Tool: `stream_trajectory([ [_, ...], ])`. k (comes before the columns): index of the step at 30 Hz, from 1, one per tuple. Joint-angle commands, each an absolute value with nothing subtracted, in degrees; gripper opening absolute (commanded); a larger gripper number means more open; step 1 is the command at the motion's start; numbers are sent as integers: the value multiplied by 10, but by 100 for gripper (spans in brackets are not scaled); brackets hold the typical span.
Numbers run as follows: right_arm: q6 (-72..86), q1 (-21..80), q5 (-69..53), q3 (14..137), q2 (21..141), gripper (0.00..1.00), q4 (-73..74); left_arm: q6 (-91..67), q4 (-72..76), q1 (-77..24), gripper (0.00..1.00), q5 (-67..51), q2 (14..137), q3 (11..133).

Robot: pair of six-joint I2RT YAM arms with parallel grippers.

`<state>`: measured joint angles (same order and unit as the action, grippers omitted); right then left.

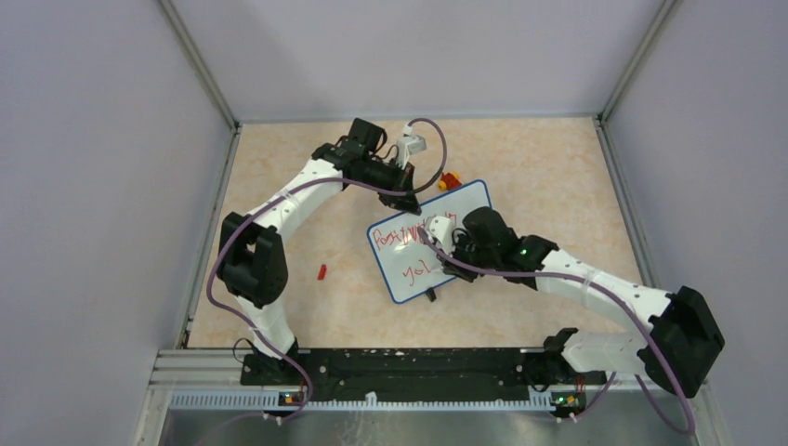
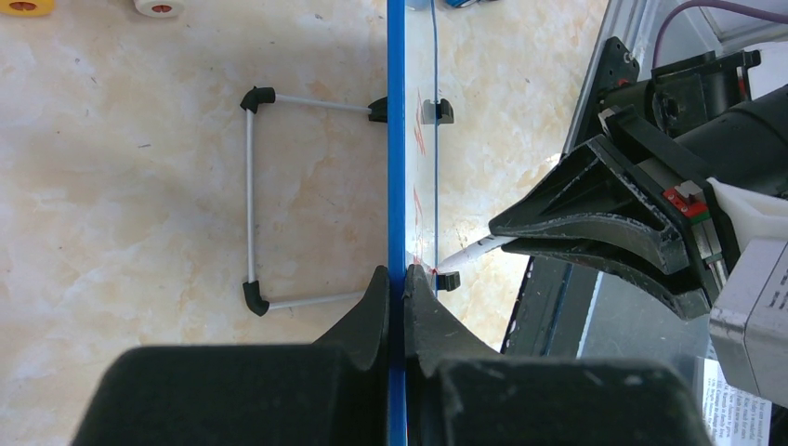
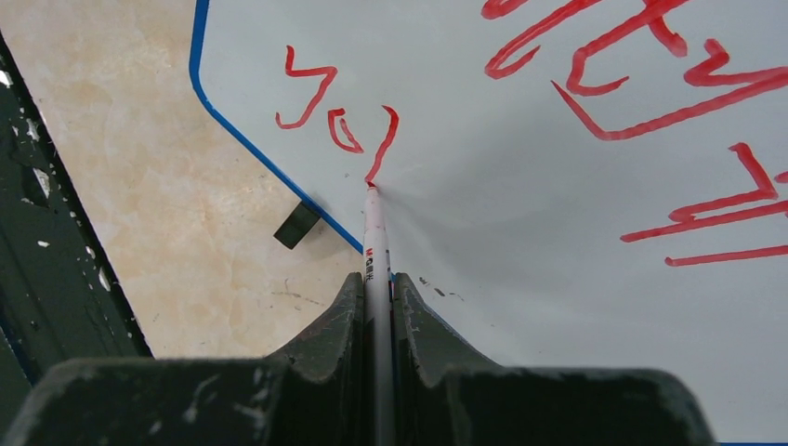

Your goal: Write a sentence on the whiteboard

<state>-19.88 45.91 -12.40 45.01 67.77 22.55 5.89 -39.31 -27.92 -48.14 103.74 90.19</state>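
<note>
The whiteboard [image 1: 465, 200] with its blue rim stands tilted on the table, mid-scene. My left gripper [image 1: 409, 203] is shut on its top edge; in the left wrist view the gripper [image 2: 404, 274] pinches the blue rim [image 2: 397, 139]. My right gripper [image 1: 437, 243] is shut on a white marker [image 3: 374, 232], and in the right wrist view the gripper [image 3: 376, 279] holds it with the red tip touching the board [image 3: 483, 186]. The sentence [image 3: 650, 74] is red handwriting, a first line above and a few letters [image 3: 334, 102] of a second line ending at the tip.
A small red and yellow toy car [image 1: 451, 180] sits just behind the board. A red marker cap [image 1: 321, 272] lies on the table to the left. The board's wire stand [image 2: 251, 195] juts out behind it. Enclosure walls ring the table.
</note>
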Motion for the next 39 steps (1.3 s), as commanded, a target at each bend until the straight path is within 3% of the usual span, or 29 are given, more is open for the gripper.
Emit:
stream_trajectory([
  [1, -199, 432, -107, 484, 662, 0, 214, 70, -392, -296, 0, -466, 1037, 889],
  [39, -227, 424, -119, 465, 651, 0, 255, 73, -392, -297, 0, -466, 1035, 887],
])
